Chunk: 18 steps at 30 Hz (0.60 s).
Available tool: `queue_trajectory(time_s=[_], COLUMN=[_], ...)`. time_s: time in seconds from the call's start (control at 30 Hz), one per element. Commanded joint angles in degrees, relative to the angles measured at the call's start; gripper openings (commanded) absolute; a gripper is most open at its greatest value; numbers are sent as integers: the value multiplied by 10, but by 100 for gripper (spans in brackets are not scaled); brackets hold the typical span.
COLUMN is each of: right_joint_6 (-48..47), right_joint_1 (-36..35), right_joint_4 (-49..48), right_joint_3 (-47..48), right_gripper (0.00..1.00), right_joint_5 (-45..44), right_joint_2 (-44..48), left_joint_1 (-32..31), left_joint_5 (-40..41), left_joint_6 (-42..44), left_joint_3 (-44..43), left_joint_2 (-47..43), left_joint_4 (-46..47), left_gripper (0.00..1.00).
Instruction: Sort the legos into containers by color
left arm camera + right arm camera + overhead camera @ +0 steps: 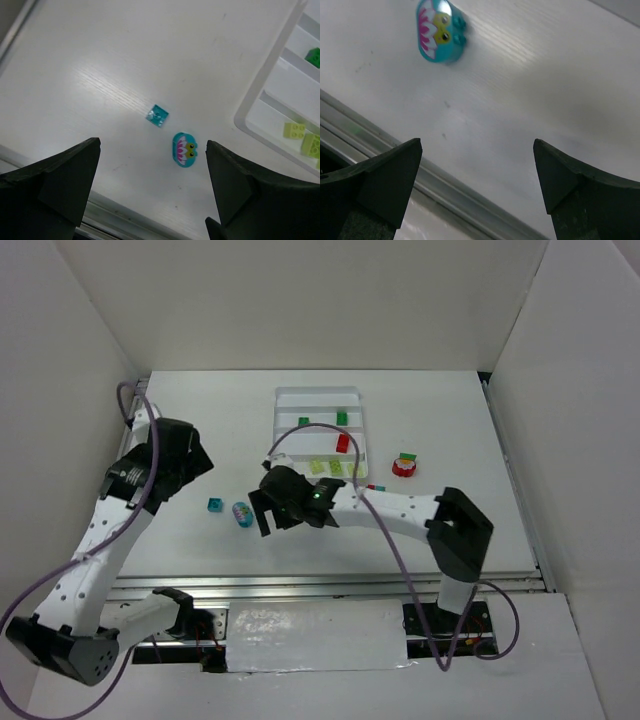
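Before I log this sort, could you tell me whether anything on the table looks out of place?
Yes: a teal oval piece, printed with a pink flower and eyes, lies beside the teal brick, outside the tray. It is rounded and decorated, unlike that plain square brick.

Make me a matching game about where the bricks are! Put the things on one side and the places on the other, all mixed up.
Things:
1. teal square brick
2. red brick
3. yellow-green bricks
4. round red piece

Places:
A. on the table, right of the tray
B. in the tray's nearest row
C. on the table, left of the tray
D. in the tray row between the green bricks and the yellow-green ones

Pairs: 1-C, 2-D, 3-B, 4-A
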<state>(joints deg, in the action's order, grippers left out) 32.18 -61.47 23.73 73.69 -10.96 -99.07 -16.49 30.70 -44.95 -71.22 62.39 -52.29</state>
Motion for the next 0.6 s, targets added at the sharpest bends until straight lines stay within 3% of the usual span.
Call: queue_trajectory(time_s=[0.0,0.1,0.2,0.43,0.47,0.57], right_joint_6=[-28,-45,-56,-77,-80,-90], right_joint_1=[-6,-7,-8,-7,-7,-7], right_joint_4=[18,50,78,104,103,87], right_joint_3=[108,209,292,389,392,386], right_gripper=[100,100,100,98,97,72], right_joint_5=[4,6,5,-18,-20,-13], right_joint_2=[-90,-183,-256,-350,-357,-362], left_joint_1=[13,25,28,41,41,43], left_joint_5=[82,146,140,113,108,104], left_joint_6=[7,-15,-22,6,7,12], left_joint_3=[26,81,103,128,127,122], left_joint_2=[-57,-102,-149,-206,-202,-185], left_joint_4=[-55,-60,-39,6,8,4], left_gripper=[99,100,100,100,99,99])
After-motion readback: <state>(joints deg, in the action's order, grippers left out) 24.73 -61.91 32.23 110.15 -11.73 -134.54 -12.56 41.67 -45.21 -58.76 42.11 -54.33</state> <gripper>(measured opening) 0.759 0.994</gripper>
